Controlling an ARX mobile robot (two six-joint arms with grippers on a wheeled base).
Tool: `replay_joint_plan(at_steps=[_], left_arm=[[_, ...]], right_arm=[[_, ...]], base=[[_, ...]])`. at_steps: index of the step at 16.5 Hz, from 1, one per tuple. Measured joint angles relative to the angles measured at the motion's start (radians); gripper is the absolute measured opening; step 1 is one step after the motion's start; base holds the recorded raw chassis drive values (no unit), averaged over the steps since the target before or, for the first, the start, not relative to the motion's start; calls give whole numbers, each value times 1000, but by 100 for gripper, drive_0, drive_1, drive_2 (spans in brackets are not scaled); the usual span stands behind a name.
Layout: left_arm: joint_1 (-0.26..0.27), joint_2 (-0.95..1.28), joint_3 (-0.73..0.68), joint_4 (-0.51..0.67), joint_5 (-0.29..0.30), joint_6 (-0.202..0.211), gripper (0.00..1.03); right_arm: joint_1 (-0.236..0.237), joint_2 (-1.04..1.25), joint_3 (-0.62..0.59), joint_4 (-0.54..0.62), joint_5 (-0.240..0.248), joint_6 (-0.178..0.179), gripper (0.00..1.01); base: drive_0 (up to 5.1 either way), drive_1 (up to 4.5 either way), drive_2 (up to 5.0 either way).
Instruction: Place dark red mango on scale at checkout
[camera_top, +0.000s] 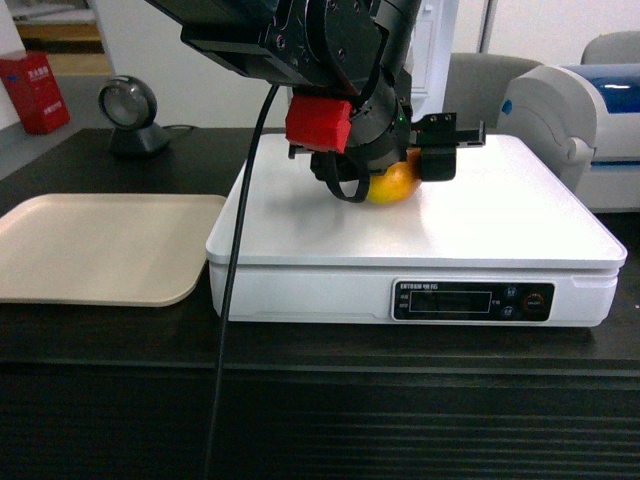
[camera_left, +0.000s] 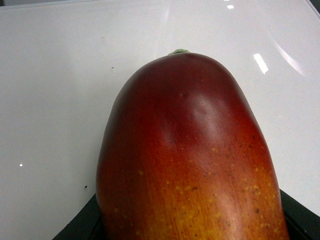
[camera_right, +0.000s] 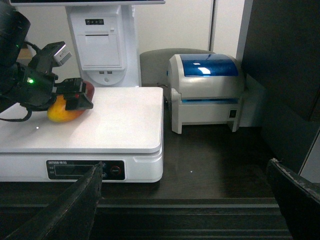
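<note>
The dark red mango lies low on the white platform of the scale, orange-yellow end toward the head camera; it appears to touch the glossy top. My left gripper is opening around it from the left. In the left wrist view the mango fills the frame between the black fingers, stem end pointing away over the scale. The right wrist view shows mango, left gripper and scale from the side. My right gripper hangs open and empty in front of the checkout.
A beige tray lies left of the scale on the checkout. A white and blue label printer stands right of it. A round scanner and a red box are at the back left. A black cable hangs across the scale's left front.
</note>
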Motion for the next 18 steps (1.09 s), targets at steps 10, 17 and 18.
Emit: replay_joint_plan(at_steps=[10, 17, 18], left_arm=[[0, -178, -153, 236, -11, 52, 98], [82, -697, -673, 628, 1, 229, 98], [119, -802, -771, 644, -11, 248, 98]], right_arm=[[0, 0, 0, 0, 0, 0, 98], [0, 0, 0, 0, 0, 0, 98], [0, 0, 0, 0, 0, 0, 98]], base=[[0, 0, 0], [0, 0, 0], [0, 0, 0]])
